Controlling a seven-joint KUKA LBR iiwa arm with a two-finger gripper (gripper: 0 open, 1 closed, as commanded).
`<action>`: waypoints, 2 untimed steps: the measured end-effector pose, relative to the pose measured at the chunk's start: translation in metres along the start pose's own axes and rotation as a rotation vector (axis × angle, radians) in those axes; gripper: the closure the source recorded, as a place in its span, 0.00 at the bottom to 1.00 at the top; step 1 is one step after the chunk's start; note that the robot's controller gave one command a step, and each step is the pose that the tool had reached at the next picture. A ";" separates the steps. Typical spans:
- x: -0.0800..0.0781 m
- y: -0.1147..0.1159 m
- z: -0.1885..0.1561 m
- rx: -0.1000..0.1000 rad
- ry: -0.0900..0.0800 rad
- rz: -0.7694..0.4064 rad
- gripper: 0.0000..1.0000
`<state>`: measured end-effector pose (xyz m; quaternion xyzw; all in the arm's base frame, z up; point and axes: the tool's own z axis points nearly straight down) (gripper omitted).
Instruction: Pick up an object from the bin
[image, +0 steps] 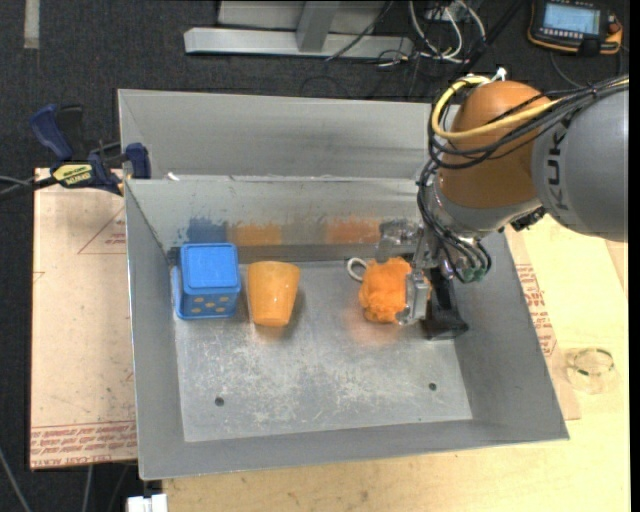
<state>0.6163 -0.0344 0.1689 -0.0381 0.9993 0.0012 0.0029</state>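
My gripper (425, 310) is down at the bin floor in the right half of the bin. Its jaws stand open, one pale finger (411, 300) on the left and one dark finger (441, 320) on the right, with nothing visible between them. A lumpy orange soft thing (383, 290) with a small white loop lies just left of the pale finger and touches its outer side. Further left an orange cup (273, 292) lies on its side.
A blue cube-shaped block (209, 280) sits at the bin's left wall beside the cup. The arm with its orange cover hangs over the bin's right rear corner. The front half of the bin floor is bare metal.
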 end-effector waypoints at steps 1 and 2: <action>-0.006 -0.001 -0.004 0.001 -0.003 -0.127 0.00; -0.002 0.004 0.017 0.000 -0.003 -0.036 0.00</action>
